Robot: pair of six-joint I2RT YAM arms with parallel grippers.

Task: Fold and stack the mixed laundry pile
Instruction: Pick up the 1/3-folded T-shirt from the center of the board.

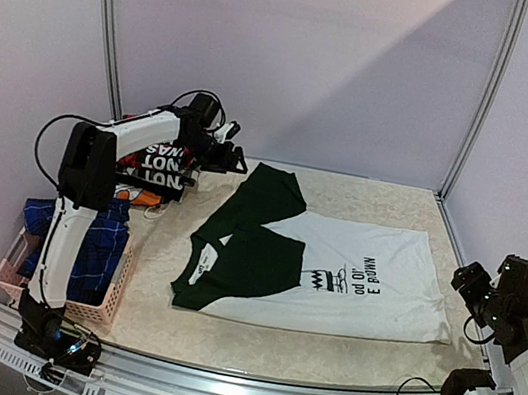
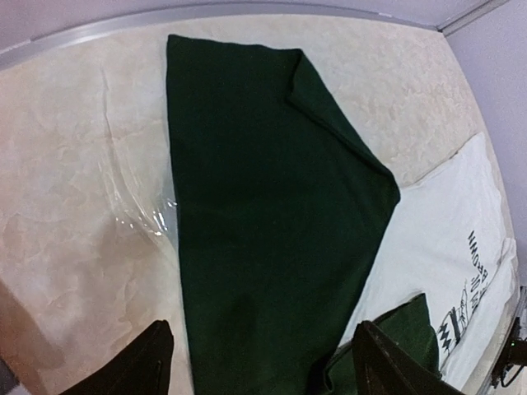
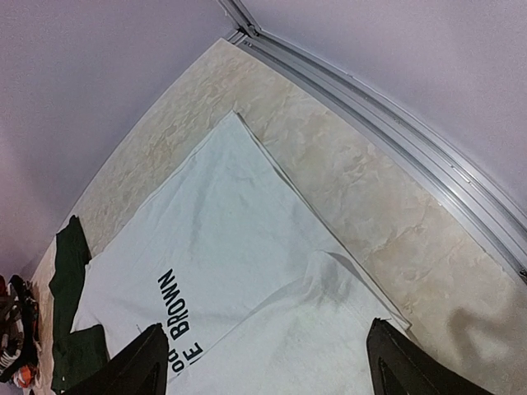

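A white T-shirt with black print and dark green sleeves lies flat mid-table, one sleeve angled toward the back. My left gripper hovers at the back left above that sleeve. In the left wrist view this gripper is open, its fingers wide apart either side of the sleeve and holding nothing. My right gripper is off the shirt's right edge. In the right wrist view it is open above the white body. More of the laundry pile sits at the left.
A pink lattice basket at the near left holds blue plaid cloth. A black garment with white lettering and red-orange pieces lie at the back left. Metal frame posts and walls bound the table. A clear film glints beside the sleeve.
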